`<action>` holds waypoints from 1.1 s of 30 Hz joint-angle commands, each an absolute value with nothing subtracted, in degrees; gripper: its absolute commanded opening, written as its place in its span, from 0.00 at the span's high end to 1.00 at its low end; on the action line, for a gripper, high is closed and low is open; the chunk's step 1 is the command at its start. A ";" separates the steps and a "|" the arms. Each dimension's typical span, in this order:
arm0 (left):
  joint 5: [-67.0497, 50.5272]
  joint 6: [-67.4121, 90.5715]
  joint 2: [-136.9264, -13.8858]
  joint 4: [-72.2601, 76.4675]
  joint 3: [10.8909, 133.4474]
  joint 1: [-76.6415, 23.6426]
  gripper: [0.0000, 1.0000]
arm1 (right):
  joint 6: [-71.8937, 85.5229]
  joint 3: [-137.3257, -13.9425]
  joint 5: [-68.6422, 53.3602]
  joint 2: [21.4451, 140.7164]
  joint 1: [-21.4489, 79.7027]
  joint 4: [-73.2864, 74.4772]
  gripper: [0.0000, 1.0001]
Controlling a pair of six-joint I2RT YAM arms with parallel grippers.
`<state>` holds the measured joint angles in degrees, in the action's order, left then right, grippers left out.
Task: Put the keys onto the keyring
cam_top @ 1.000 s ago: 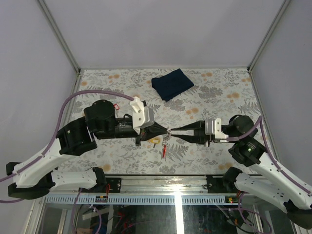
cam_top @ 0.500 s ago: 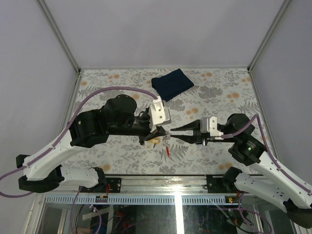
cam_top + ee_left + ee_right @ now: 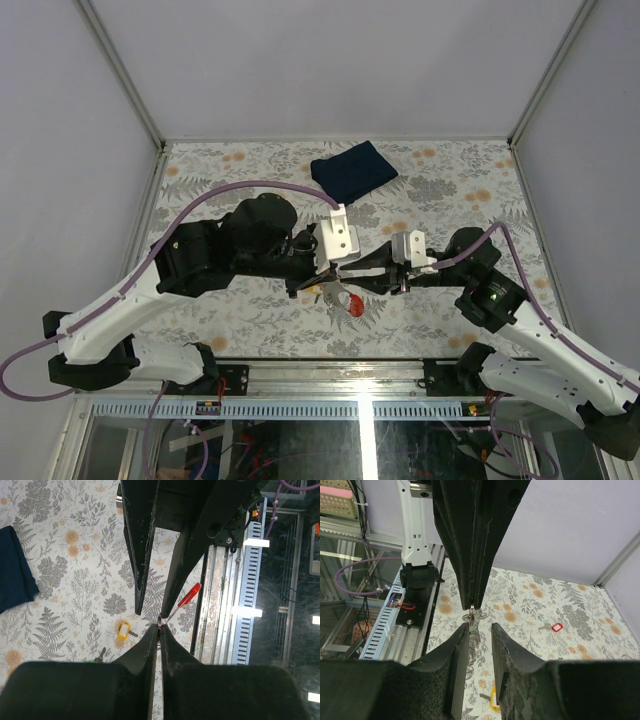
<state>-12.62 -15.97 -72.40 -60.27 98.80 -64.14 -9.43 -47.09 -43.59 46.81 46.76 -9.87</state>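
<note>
My left hand clamps the keyring, held up off the bench so my right hand, fingers apart, can likely pry it. The yellow key lies below, not yet threaded.

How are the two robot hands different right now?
The left gripper is pinched shut, while the right gripper has its fingers apart. The left gripper holds the keyring, which dangles below it, while the right gripper grips nothing. The left gripper reaches in from the left and the right gripper from the right. Both have black fingers, and they meet tip to tip above the table.
</note>
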 commanded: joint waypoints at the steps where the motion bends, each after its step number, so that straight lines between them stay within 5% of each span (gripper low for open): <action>1: -12.29 -17.57 -72.50 -61.15 101.53 -64.68 1.00 | -7.69 -47.51 -46.12 47.34 47.11 -14.26 0.70; 15: -12.64 -18.00 -74.15 -62.39 102.73 -64.99 1.00 | -7.07 -47.63 -49.08 48.31 47.11 -14.85 0.77; 27: -13.63 -18.18 -74.30 -62.69 103.95 -65.50 1.00 | -7.01 -47.80 -49.20 48.32 47.05 -14.62 1.00; 33: -13.88 -15.92 -68.08 -54.98 100.01 -65.50 0.78 | -1.47 -45.97 -46.28 47.37 47.08 -20.41 1.00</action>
